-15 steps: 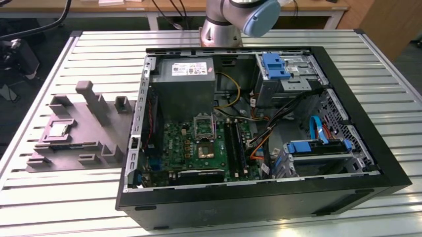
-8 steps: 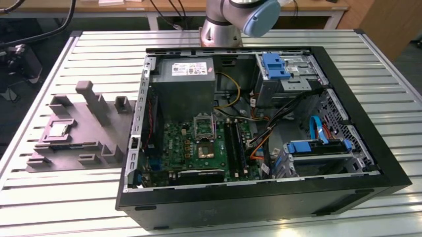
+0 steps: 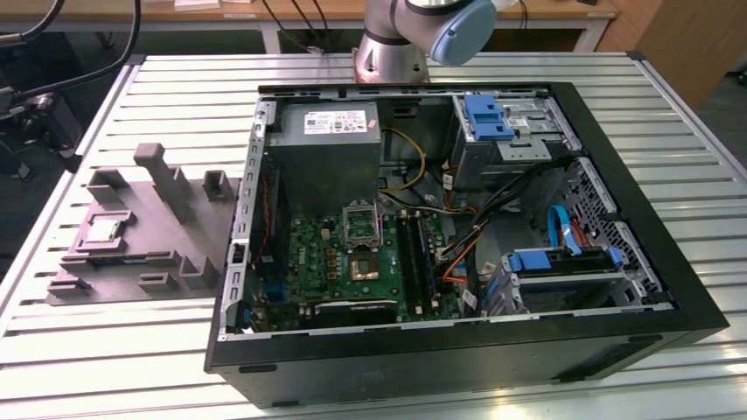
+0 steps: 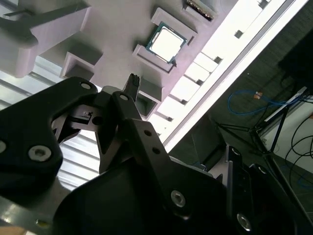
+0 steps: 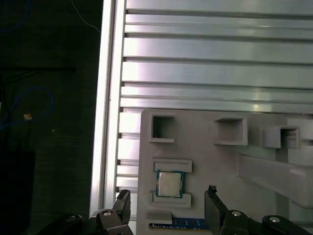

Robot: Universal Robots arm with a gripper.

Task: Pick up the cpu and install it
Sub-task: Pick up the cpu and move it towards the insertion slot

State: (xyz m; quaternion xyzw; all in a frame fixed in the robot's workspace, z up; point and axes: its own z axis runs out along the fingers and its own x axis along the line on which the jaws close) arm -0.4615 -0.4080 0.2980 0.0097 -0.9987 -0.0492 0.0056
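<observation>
The cpu (image 3: 103, 229) is a small silver-topped square chip. It lies flat in a recess of the grey moulded tray (image 3: 164, 254) at the exterior view's left, beside the open computer case. In the first wrist view my gripper (image 5: 168, 192) is open and hangs above the tray (image 5: 215, 161). Its two dark fingers (image 5: 123, 204) are well higher than the cpu (image 5: 169, 184), without touching it. The second wrist view shows the cpu (image 4: 167, 42) beyond one dark fingertip (image 4: 132, 84). The metal-framed socket (image 3: 362, 223) sits on the green board (image 3: 338, 271) inside the case.
The black case (image 3: 631, 315) holds a grey power-supply box (image 3: 327, 144), cables and blue-tabbed drive bays (image 3: 561, 262). The arm's base (image 3: 391, 48) stands behind the case. Upright posts (image 3: 157, 171) rise from the tray. The slatted metal table's edge (image 5: 105, 98) runs close to the tray.
</observation>
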